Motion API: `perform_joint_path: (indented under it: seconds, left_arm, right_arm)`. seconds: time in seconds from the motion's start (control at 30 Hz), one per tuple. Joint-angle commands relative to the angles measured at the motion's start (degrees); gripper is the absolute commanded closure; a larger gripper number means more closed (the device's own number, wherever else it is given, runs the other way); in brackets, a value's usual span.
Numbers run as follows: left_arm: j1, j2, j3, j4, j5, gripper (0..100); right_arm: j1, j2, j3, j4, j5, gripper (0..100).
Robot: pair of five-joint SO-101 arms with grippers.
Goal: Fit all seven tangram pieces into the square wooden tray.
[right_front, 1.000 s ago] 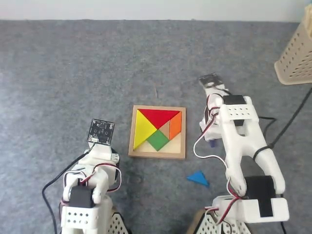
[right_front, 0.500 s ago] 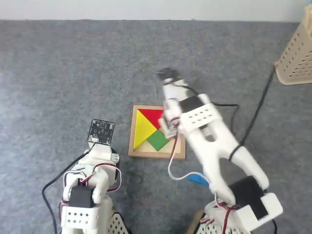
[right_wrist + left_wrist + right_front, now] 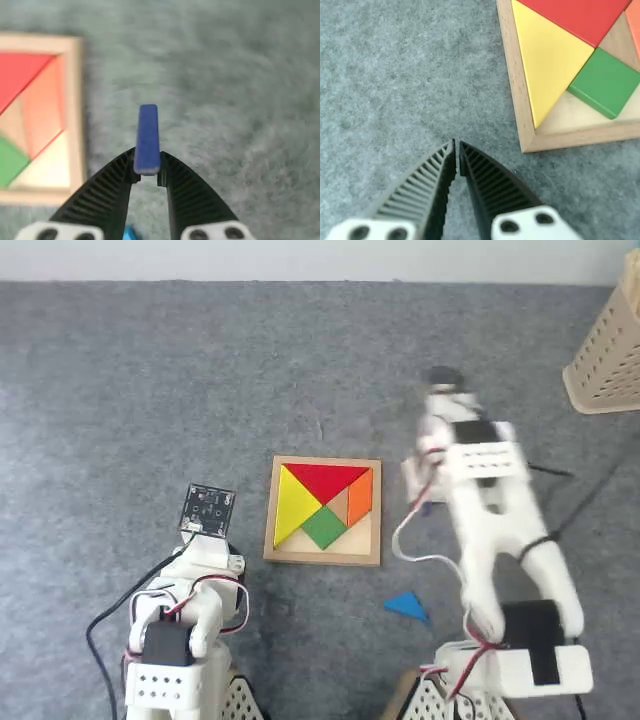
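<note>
Wooden tray (image 3: pixel 322 558), square; right gripper (image 3: pixel 147 160) pinches flat blue piece (image 3: pixel 148 131).

Grey carpet (image 3: pixel 150 370), beige perforated basket (image 3: pixel 610 350)

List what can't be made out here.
- Right wrist view: the blue piece in the right gripper stands edge-on, so its outline is hidden.
- Left wrist view: the picture's edge cuts off much of the wooden tray.
- High view: the right arm covers how that piece is held.
</note>
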Motion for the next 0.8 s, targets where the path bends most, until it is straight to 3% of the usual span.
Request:
perform_joint_path:
  seconds: [0.0, 0.13, 0.27, 0.37, 0.6, 0.77]
  left_arm:
    - [-0.3, -1.2, -1.1, 0.4, 0.4, 99]
    - [-0.3, -1.2, -1.1, 0.4, 0.4, 99]
    - [-0.3, -1.2, -1.1, 0.4, 0.4, 99]
    - [-0.3, -1.2, -1.1, 0.4, 0.4, 99]
    - [-0.3, -1.2, -1.1, 0.4, 0.4, 99]
    - [-0.3, -1.2, -1.1, 0.4, 0.4, 99]
  right_arm:
    - [0.2, -1.2, 1.5, -4.4, -3.3, 99.2]
    - [-0.7, -0.9, 2.0, -6.6, -6.3, 97.0]
    - [-0.5, -0.7, 2.4, -6.2, -6.2, 80.6]
    - [-0.5, -1.0, 3.2, -6.1, -6.1, 75.3]
    - [5.7, -4.1, -1.1, -1.2, -1.0, 79.0]
    - [7.7, -3.9, -8.1, -5.6, 12.5, 98.2]
